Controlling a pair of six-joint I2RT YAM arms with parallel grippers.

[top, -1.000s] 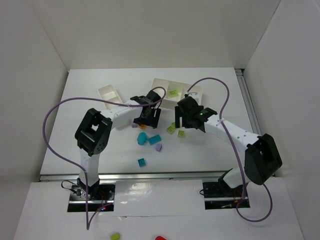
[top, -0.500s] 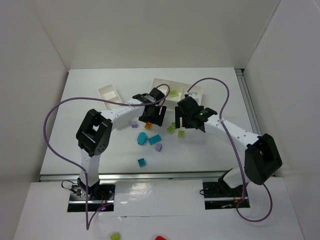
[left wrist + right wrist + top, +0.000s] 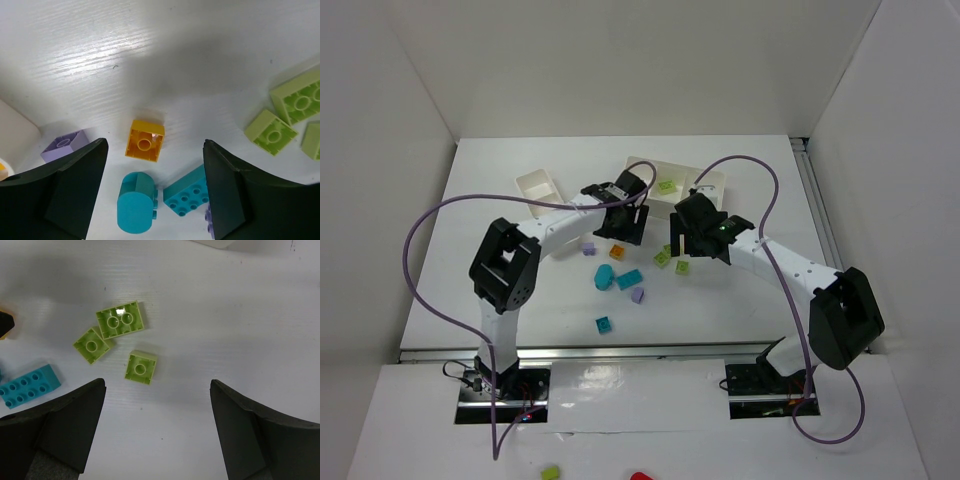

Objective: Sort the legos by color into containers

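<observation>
My left gripper (image 3: 620, 224) hangs open and empty over the table, just in front of the wider white tray (image 3: 642, 165). In the left wrist view it (image 3: 155, 150) frames an orange brick (image 3: 145, 140), a rounded teal piece (image 3: 135, 202) and a teal brick (image 3: 186, 196), with a lavender brick (image 3: 62, 145) to the left. My right gripper (image 3: 686, 242) is open and empty above three lime green bricks. In the right wrist view it (image 3: 157, 385) sits just below the nearest green brick (image 3: 140, 367). The narrow tray (image 3: 540, 187) lies at the back left.
One green brick (image 3: 667, 185) lies in the wider tray. A lavender brick (image 3: 638, 295) and a small teal brick (image 3: 604, 323) lie nearer the arm bases. A green piece (image 3: 550, 470) and a red piece (image 3: 640, 477) lie off the table, at the bottom.
My left gripper has moved a little toward the back, nearer the wider tray, and the orange brick now shows clearly in front of it. The right arm has not moved.
</observation>
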